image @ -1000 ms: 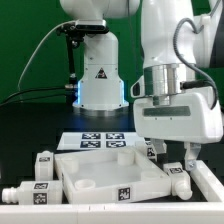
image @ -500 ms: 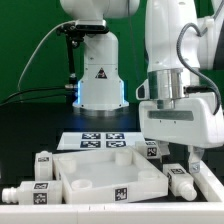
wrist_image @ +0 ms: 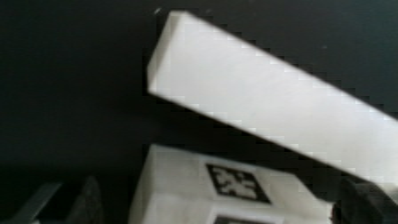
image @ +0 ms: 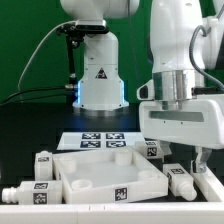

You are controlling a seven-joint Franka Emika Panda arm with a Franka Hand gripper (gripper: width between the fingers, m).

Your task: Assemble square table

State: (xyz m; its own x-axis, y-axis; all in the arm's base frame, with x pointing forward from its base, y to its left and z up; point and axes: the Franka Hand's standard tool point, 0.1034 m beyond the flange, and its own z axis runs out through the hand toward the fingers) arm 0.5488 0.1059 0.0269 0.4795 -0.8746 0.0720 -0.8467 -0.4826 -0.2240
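Four white legs counted in the exterior view, two on each side of the slab, all on the black work table (image: pixel 30 120).

- Exterior view's left, near the front edge: first leg (image: pixel 42 162) lies as a tagged block just beside the slab's left wall. Second leg (image: pixel 20 192) lies on its side in front of it, tag facing the camera, close to the table's front left corner.
- Centre front: square table slab (image: pixel 72 182) lies flat with its raised rim up and a tag on its front wall. Round sockets show at its far corners.
- Behind the slab, toward mid-table: marker board (image: pixel 100 140) lies flat with its tags up. The slab hides the board's near edge.
- Far edge, centre: robot base (image: pixel 100 75), white, with a glowing blue ring at its foot.
- Exterior view's right: third leg (image: pixel 150 150) sits at the slab's far right corner. Fourth leg (image: pixel 180 182) sits just beside the slab's right wall, near the front edge.
- Above the right pair: gripper (image: pixel 182 157) hangs fingers down with the jaws spread wide and nothing clasped between them, clear of the parts below.

Wrist view: a tagged white block (wrist_image: pixel 228 180) sits below and between the blurred dark fingertips (wrist_image: pixel 75 198). I cannot tell which leg it is. A broad white edge (wrist_image: pixel 267 100) runs slantwise beyond it, not identifiable.
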